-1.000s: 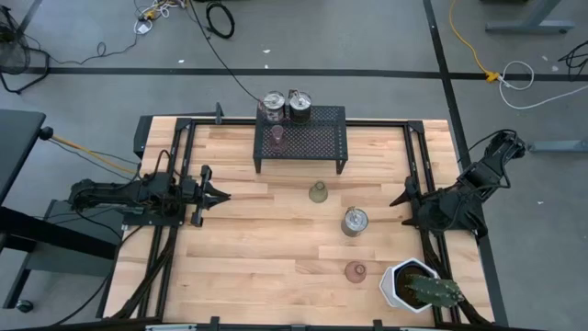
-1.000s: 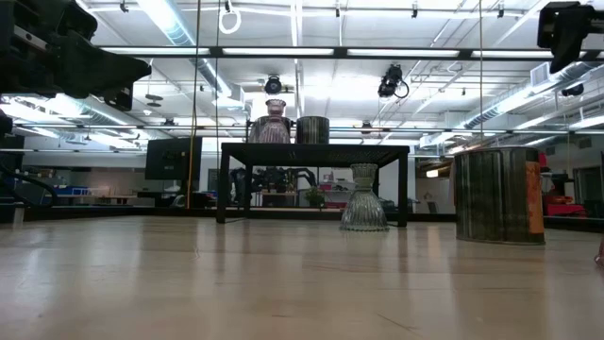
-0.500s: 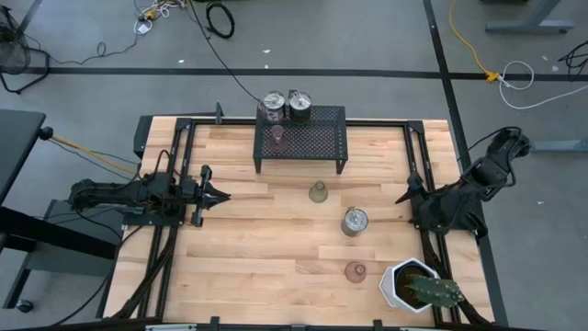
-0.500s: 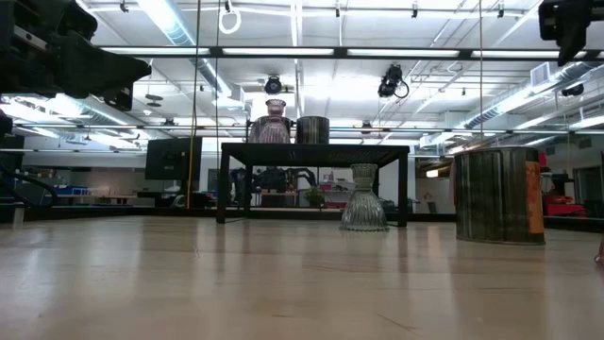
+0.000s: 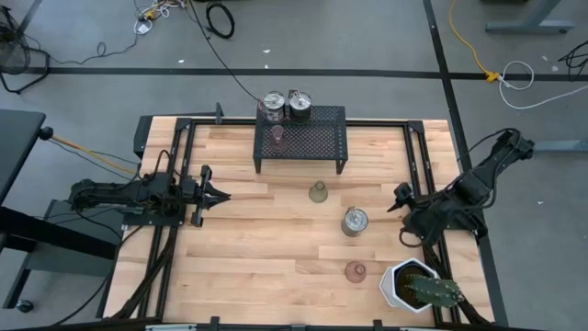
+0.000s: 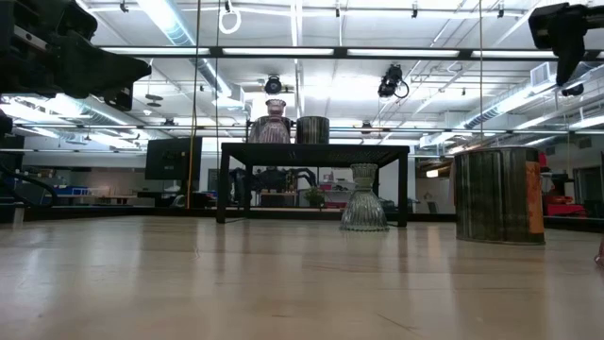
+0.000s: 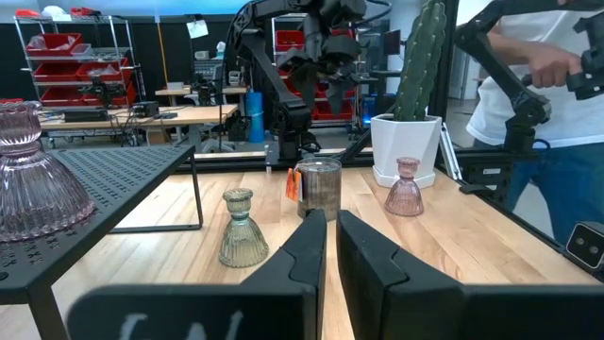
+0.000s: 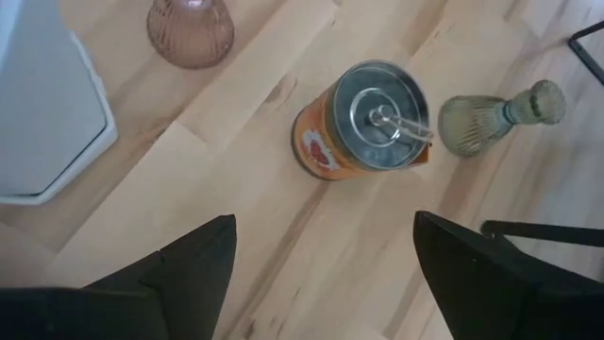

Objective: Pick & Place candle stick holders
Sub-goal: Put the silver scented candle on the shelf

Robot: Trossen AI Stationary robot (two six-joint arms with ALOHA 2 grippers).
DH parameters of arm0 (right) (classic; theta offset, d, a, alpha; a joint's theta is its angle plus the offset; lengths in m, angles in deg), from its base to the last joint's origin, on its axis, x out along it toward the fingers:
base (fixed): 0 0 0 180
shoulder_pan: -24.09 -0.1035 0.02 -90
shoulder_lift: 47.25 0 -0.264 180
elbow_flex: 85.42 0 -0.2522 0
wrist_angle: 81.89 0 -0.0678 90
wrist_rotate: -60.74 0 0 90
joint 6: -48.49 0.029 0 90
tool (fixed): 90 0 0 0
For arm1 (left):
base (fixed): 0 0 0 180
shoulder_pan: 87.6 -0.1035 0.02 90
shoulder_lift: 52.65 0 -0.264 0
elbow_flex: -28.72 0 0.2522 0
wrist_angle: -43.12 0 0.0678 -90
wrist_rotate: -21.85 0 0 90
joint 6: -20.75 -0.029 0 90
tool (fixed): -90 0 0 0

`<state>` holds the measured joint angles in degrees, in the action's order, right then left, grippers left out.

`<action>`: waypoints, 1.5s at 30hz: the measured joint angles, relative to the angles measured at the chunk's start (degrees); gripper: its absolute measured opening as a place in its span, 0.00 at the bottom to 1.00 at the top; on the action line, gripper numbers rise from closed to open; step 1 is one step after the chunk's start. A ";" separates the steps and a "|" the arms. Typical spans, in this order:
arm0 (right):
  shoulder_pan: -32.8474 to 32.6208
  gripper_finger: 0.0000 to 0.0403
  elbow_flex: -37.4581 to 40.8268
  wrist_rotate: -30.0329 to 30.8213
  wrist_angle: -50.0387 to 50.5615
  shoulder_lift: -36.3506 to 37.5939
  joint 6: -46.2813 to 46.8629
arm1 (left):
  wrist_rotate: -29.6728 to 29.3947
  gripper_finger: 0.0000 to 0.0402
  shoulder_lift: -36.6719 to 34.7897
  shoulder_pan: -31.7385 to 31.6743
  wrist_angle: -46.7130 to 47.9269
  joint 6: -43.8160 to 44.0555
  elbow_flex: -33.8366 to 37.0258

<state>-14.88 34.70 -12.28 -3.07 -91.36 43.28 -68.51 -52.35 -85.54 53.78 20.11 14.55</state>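
Note:
A silvery can-like holder (image 5: 355, 222) with an orange label stands on the table right of centre and also shows in the right wrist view (image 8: 363, 120). An olive-green glass holder (image 5: 318, 192) stands beyond it, and a pink one (image 5: 356, 271) stands nearer the front. Another pink holder (image 5: 277, 134) and two silvery cans (image 5: 286, 105) stand on the black mesh rack (image 5: 312, 140). My right gripper (image 5: 401, 215) is open, hovering to the right of the can and tipped down toward it (image 8: 323, 219). My left gripper (image 5: 223, 195) is shut and empty at the table's left (image 7: 332, 219).
A white hexagonal pot with a cactus (image 5: 415, 287) stands at the front right, close under my right arm. Black rails (image 5: 168, 230) run along both table sides. A person's hand and a white sleeve (image 7: 543, 85) show beyond the table's right side.
My right gripper has moved a little toward the table's front and has tipped downward. Nothing on the table has moved.

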 joint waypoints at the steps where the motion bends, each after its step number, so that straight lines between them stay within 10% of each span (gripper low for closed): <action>1: 0.17 0.80 -0.01 0.04 -0.25 0.07 -0.10 | 0.00 0.09 0.00 -0.02 0.00 0.00 0.00; 45: 11.08 0.98 -7.69 -7.53 -4.97 -9.36 0.26 | 0.00 0.09 0.01 -0.02 -0.02 0.02 0.00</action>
<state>-3.81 27.02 -19.80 -8.04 -100.73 43.54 -68.51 -52.35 -85.56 53.77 20.13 14.55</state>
